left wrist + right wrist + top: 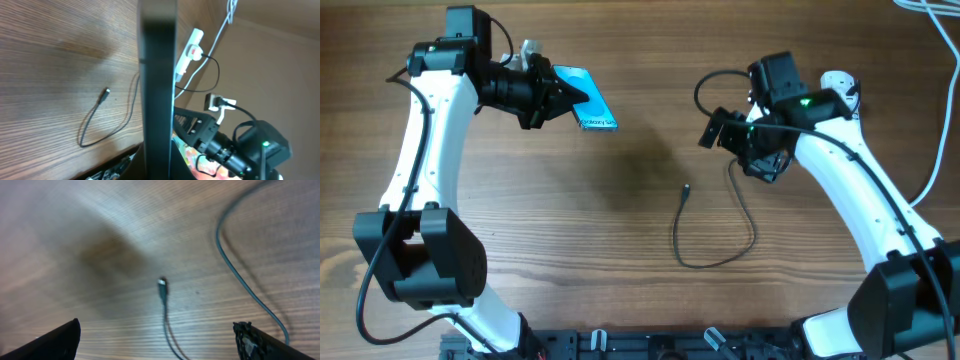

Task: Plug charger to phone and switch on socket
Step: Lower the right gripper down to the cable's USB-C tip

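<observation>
status: task is barely starting, by my read. left gripper (pixel 563 100) is clamping shut on the phone (pixel 592 108) and holding it up off the surface (pixel 570 220), cyan screen facing up toward the overhead camera. in the left wrist view the phone is showing edge-on as a dark bar. right gripper (pixel 718 128) is standing wide open, holding nothing, hovering above the surface.

charger (pixel 162 285): the plug tip is lying loose on the surface, just ahead of and below the right gripper. in the right wrist view it's sitting roughly centred between the fingers (pixel 55 340), not touching them. it's lying well apart from the left gripper and the phone, over toward the right arm. the cable is looping back under the right gripper toward the socket (pixel 189 47), which is lying beyond that gripper and mostly hiding behind the arm from overhead. can't tell whether the black plug is seated in it, or how the switch is standing.

done: phone is being held up. left: picking up the tip, mating it to the phone port, flipping the socket switch. none of those is showing as done.

count: one phone, one charger cable with one tip, one socket, two grippers. white cord (pixel 218 32) is running away past the socket; strand count unclear.
</observation>
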Tool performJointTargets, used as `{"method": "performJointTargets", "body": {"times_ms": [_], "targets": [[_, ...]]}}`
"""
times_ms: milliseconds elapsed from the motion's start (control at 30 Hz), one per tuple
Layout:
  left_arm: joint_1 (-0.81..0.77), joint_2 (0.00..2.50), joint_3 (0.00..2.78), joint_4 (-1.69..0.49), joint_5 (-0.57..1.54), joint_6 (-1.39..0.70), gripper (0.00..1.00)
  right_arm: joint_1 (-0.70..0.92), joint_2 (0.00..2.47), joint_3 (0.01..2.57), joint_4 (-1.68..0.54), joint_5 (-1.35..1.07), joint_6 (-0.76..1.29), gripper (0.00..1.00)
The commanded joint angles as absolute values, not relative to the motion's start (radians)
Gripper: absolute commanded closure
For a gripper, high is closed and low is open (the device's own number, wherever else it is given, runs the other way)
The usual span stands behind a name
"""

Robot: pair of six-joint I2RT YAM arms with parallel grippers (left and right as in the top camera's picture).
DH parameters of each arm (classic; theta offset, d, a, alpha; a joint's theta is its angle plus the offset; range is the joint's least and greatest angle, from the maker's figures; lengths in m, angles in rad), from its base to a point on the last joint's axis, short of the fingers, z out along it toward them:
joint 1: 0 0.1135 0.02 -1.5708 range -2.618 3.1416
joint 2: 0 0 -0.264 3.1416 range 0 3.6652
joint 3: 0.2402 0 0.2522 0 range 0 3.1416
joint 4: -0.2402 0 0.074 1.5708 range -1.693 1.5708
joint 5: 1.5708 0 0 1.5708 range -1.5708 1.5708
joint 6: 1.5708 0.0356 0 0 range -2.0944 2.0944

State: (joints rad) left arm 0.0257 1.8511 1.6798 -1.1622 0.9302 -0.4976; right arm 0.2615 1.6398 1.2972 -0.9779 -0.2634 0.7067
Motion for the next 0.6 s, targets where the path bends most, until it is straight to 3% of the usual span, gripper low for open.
{"method": "performJointTargets", "body": {"times_ms": [0, 133, 567], "targets": [[0.033, 1.838, 1.683, -1.16, 0.91, -0.474, 0.96, 0.29, 1.648, 1.193, -0.895, -0.299, 0.718, 0.0], [0.033, 1.838, 1.683, -1.172, 0.884, -0.474, 0.96, 0.349, 1.648, 1.119, -0.8, -0.315, 0.744, 0.0], [0.033, 1.838, 1.683, -1.18, 0.741, -0.448, 0.96, 0.357, 1.654, 1.118, -0.799, -0.271, 0.837, 0.0]]}}
